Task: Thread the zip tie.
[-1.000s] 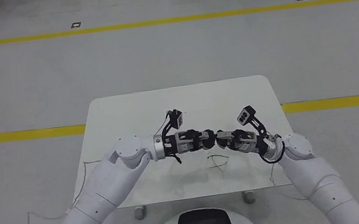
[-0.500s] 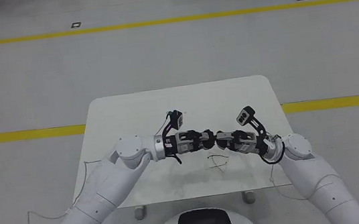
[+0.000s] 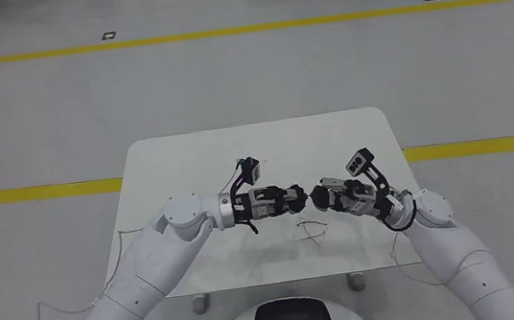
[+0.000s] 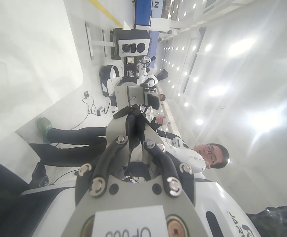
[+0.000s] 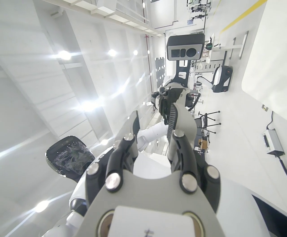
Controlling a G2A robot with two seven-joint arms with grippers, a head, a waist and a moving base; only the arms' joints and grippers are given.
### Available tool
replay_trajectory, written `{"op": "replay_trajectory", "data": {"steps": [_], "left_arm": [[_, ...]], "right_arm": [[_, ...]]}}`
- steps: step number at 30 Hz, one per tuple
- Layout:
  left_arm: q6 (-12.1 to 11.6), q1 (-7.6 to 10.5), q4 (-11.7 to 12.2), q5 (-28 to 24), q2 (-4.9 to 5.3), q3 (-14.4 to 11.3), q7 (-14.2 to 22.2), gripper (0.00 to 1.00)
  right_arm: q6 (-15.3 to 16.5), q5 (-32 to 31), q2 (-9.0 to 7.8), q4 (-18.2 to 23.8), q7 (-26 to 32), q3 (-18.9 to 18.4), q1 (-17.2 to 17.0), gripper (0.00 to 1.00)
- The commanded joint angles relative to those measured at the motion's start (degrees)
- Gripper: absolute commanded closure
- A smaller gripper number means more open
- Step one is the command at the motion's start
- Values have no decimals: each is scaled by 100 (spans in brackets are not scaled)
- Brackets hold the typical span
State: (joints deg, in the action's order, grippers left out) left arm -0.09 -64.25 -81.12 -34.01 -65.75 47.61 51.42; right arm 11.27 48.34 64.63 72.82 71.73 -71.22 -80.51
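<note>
The right end effector has drawn back slightly from the left end effector at mid-frame, its fingers apart and empty. The left one stays closed on the thin black plastic zip tie, with only its short tip showing at the fingers. I think the threading is nearly done.

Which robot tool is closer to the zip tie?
Left. The left tool is shut on the black zip tie; the right tool is open, facing it close by.

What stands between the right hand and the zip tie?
Nothing visible does. The left hand holds what seems to be the zip tie at its tip, and the open right hand faces it across a bare gap.
</note>
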Motion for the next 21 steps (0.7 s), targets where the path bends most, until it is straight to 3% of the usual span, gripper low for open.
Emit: {"op": "replay_trajectory", "data": {"steps": [1,13,21], "left_arm": [[-13,-15,-35,10,9,12,9,100],[-130,-54,-175,191,26,5,-53,100],[-506,-132,-402,735,158,221,220,100]], "right_arm": [[-11,9,-2,5,9,-10,-2,0],[-6,-193,-11,99,-39,11,-19,0],[178,-571,-70,-53,560,-48,141,0]]}}
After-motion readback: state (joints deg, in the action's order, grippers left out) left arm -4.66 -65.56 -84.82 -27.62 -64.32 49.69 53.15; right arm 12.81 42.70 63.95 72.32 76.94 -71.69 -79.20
